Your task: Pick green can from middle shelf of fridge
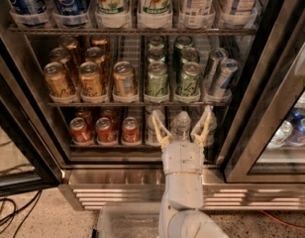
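Two fingers of the gripper [180, 114] stand spread apart and empty just below the middle shelf [93, 103] of the fridge [118, 180], before a water bottle [181, 124]. The green can [188, 81] stands upright at that shelf's front, right of a paler green can [156, 81].

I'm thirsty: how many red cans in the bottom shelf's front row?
3 red cans, side by side at left; others may hide behind. The gripper is right of them.
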`<action>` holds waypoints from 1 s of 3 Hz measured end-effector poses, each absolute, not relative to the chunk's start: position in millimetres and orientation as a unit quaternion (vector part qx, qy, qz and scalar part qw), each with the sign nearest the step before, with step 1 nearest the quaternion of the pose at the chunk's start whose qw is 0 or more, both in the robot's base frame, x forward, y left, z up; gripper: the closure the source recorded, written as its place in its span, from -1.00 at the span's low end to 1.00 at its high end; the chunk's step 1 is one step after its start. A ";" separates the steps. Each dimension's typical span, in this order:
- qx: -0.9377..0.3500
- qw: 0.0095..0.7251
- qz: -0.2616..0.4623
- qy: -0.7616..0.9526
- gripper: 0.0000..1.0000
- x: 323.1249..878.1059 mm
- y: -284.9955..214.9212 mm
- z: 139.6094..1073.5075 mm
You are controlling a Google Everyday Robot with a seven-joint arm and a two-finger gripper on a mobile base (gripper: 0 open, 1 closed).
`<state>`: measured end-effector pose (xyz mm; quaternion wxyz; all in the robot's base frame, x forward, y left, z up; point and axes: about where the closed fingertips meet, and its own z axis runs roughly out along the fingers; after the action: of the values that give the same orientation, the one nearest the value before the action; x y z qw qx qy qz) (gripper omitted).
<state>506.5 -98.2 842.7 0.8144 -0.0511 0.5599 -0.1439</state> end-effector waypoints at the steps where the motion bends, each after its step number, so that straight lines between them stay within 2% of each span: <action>1: -0.050 0.808 -0.116 0.576 -0.58 523.1 -102.1 840.2; 3: -0.034 0.800 -0.095 0.592 -0.56 549.9 -109.3 837.5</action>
<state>549.9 -109.3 837.5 0.7996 -0.0340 0.5920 -0.0951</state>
